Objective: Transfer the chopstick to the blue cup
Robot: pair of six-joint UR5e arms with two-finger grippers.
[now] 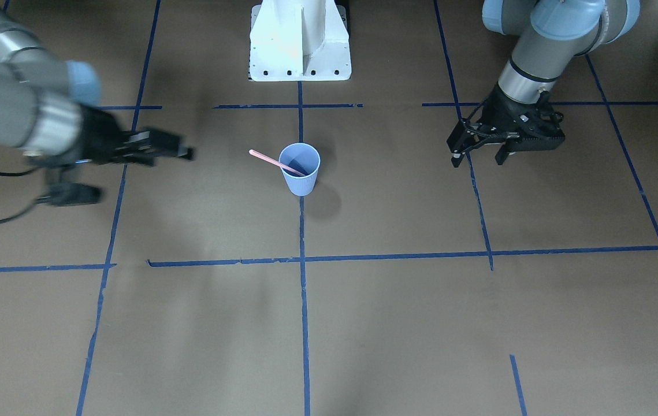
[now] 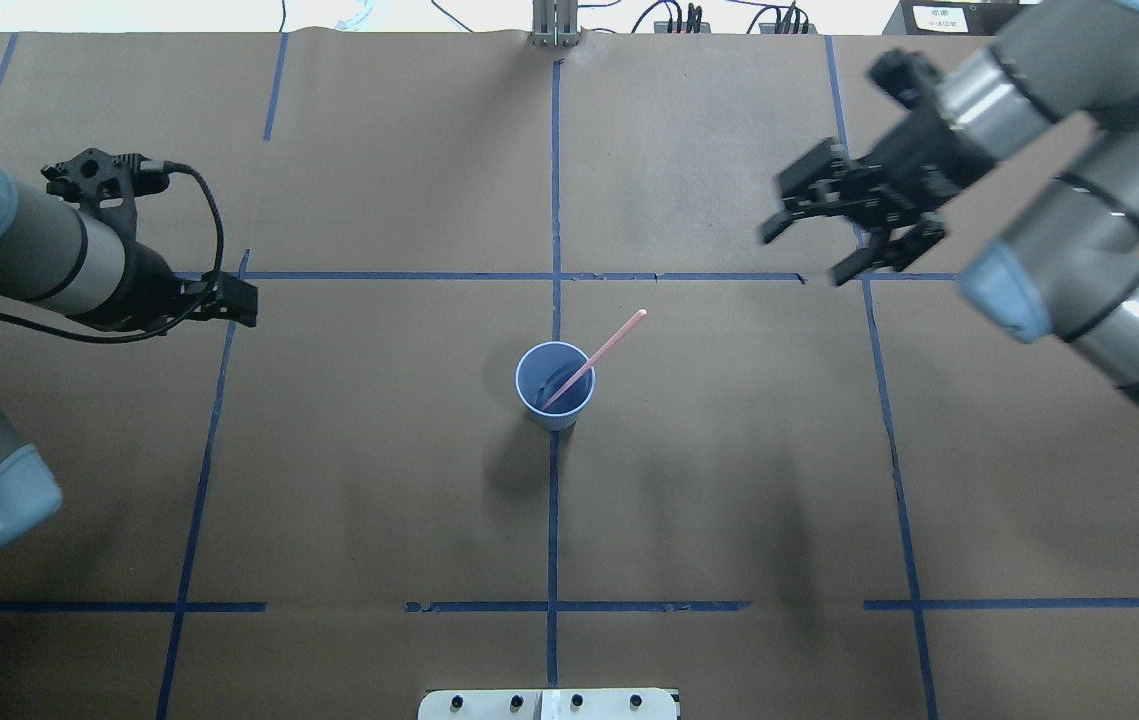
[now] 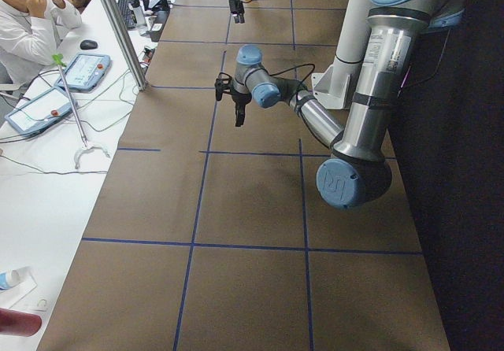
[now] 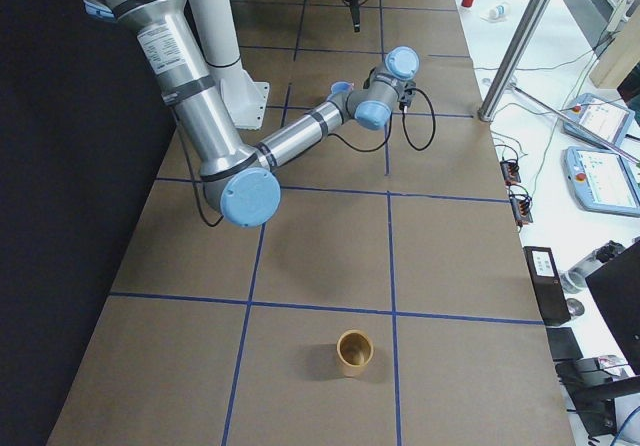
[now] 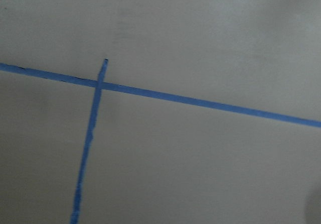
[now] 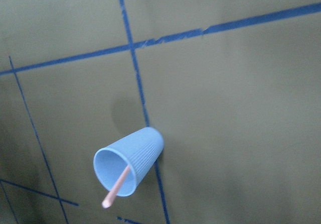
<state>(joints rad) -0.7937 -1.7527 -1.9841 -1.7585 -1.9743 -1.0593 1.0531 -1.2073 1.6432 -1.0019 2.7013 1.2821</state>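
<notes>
The blue cup (image 1: 301, 176) stands upright at the table's middle on a blue tape line. It also shows in the overhead view (image 2: 559, 415) and the right wrist view (image 6: 140, 151). One pale pink chopstick (image 1: 268, 160) leans inside it, its upper half sticking out over the rim toward my right side (image 2: 611, 340) (image 6: 115, 188). My right gripper (image 2: 801, 259) is open and empty, hovering well away from the cup (image 1: 181, 151). My left gripper (image 1: 478, 162) is open and empty, pointing down far to the other side (image 2: 239, 300).
Brown paper with blue tape grid lines (image 2: 554, 275) covers the table. The white robot base (image 1: 300, 43) stands behind the cup. A brown cup (image 4: 354, 351) shows in the exterior right view. Operators' desks with tablets (image 3: 83, 72) line the table's far side.
</notes>
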